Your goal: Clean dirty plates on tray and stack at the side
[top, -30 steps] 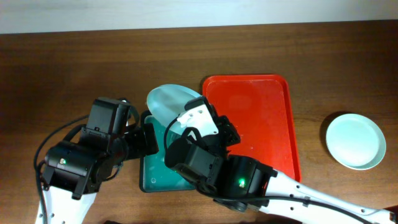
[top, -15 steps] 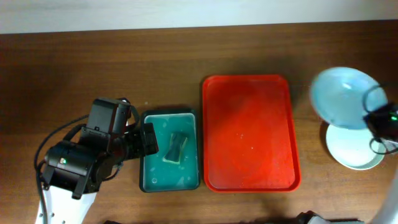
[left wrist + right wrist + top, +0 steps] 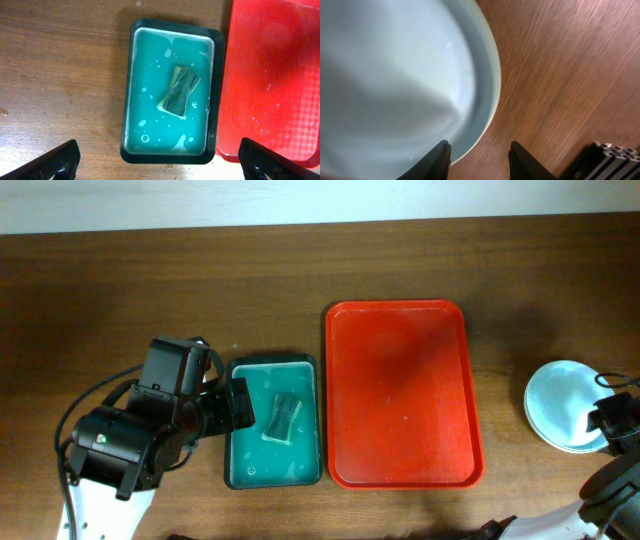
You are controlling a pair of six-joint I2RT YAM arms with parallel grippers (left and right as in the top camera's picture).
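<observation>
Right tool (image 3: pixel 477 152) lowered over the plates (image 3: pixel 558 402), fingers apart, left tool (image 3: pixel 160 162) unmoved.

The right arm (image 3: pixel 612 422) hides the plates' (image 3: pixel 552 402) right edge, leaving their number seemingly unreadable.

A: Tray (image 3: pixel 400 395)?
B: Red throughout, with a faint diamond-check embossing on its floor.
A: Basin (image 3: pixel 170 158)?
B: Dark rim, teal inside, flecked with pale bubbles. Sponge (image 3: pixel 282 418): dark green face, yellowish edge.
A: Plates (image 3: pixel 555 400)?
B: Pale mint-white, plain; soft grey shading seen close up.
A: Tabletop (image 3: pixel 150 280)?
B: Brown wood grain, darker streaks.
</observation>
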